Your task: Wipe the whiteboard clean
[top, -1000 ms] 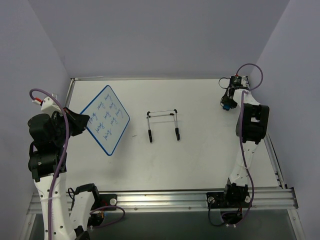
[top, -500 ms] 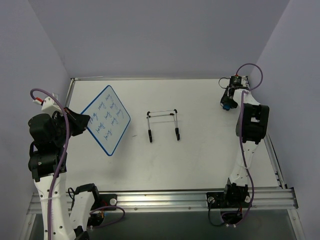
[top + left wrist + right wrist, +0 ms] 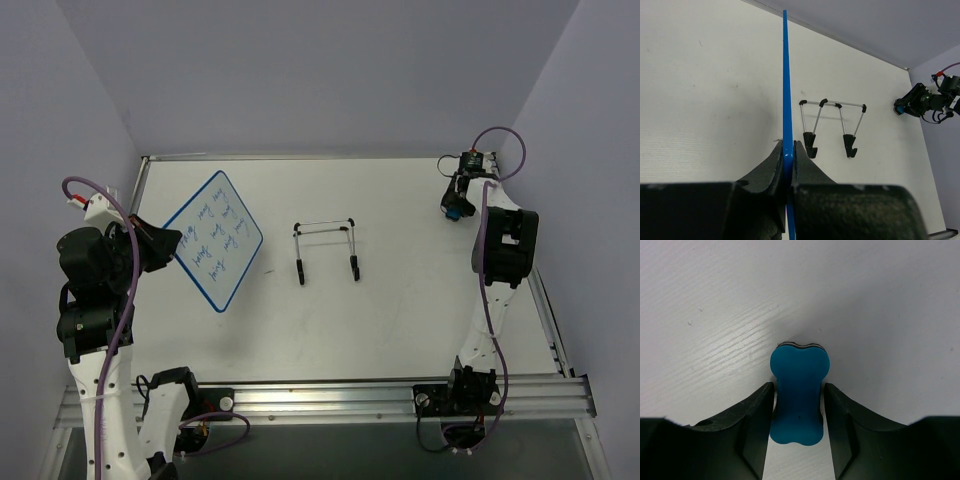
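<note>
The whiteboard (image 3: 212, 240), blue-framed with rows of blue handwriting, is held tilted above the table at the left. My left gripper (image 3: 165, 245) is shut on its near-left edge. In the left wrist view I see the board edge-on as a thin blue line (image 3: 785, 75) pinched between the jaws of the left gripper (image 3: 787, 146). My right gripper (image 3: 455, 207) is at the far right of the table. In the right wrist view, the right gripper (image 3: 799, 390) has its jaws close against the waist of the small blue eraser (image 3: 799, 400), which touches the table.
A thin silver wire stand (image 3: 326, 250) stands at mid-table, between the two arms; it also shows in the left wrist view (image 3: 832, 125). Purple walls close in the table at the back and sides. A metal rail (image 3: 330, 395) runs along the near edge.
The whiteboard has shifted very slightly to the right in my left gripper. The right arm and the eraser have not moved.
</note>
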